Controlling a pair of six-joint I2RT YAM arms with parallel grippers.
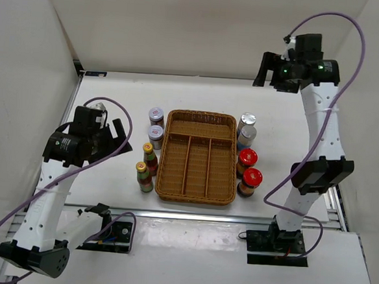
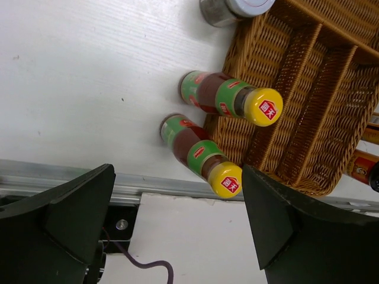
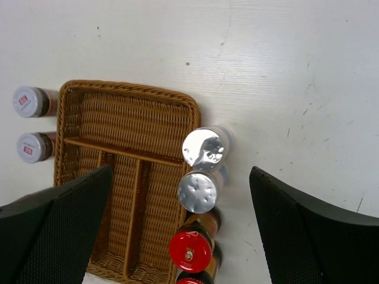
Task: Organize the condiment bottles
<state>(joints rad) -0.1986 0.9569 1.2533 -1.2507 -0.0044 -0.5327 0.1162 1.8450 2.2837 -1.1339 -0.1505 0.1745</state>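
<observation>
The condiment bottles stand in pairs on either side of a brown wicker tray (image 1: 203, 115). To its left are two purple-lidded jars (image 1: 155, 125) and two yellow-capped bottles (image 1: 147, 167). Two silver-capped bottles (image 1: 246, 130) and two red-capped bottles (image 1: 248, 171) stand to its right. My left gripper (image 1: 111, 140) hangs open just left of the yellow-capped bottles (image 2: 228, 99), holding nothing. My right gripper (image 1: 269, 69) is raised high over the table's far right, open and empty. It looks down on the silver caps (image 3: 201, 171) and a red cap (image 3: 189, 250).
The tray (image 3: 130, 89) has one wide cross compartment and three long slots, with nothing in them. White walls enclose the table at the back and both sides. A metal rail (image 1: 191, 215) runs along the near edge. Purple cables loop off both arms.
</observation>
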